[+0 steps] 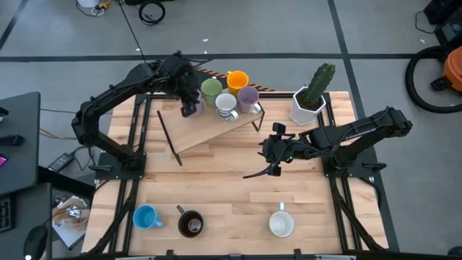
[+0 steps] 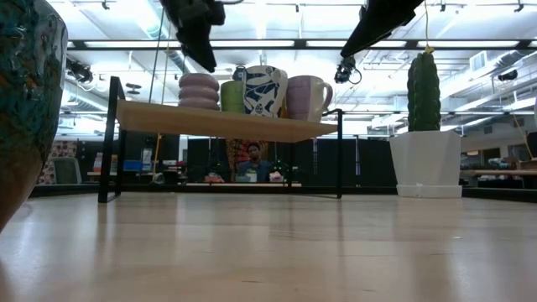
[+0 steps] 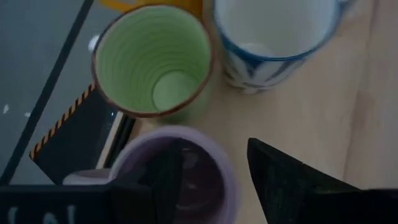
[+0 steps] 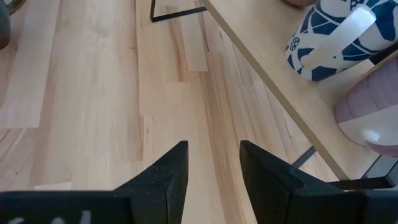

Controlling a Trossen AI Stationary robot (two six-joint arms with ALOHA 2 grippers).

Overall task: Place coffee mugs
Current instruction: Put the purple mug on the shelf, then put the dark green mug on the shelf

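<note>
A raised wooden shelf (image 1: 216, 126) carries a green mug (image 1: 211, 88), an orange mug (image 1: 237, 78), a white mug with a blue pattern (image 1: 226, 104) and a lilac mug (image 1: 250, 96). A second lilac mug (image 3: 205, 163) stands upright on the shelf's left part, right under my left gripper (image 3: 214, 177). That gripper is open and points down. One finger stands over the mug's hollow and the other outside its rim; in the low view the fingertips (image 2: 208, 63) are just above the mug (image 2: 199, 91). My right gripper (image 4: 213, 168) hangs open over bare table in front of the shelf's right end (image 1: 268, 165).
A blue mug (image 1: 146, 217), a dark brown mug (image 1: 190, 223) and a white mug (image 1: 281, 223) stand along the table's near edge. A cactus in a white pot (image 1: 310, 97) stands at the far right, beside the shelf. Bare wood lies between the shelf and the near mugs.
</note>
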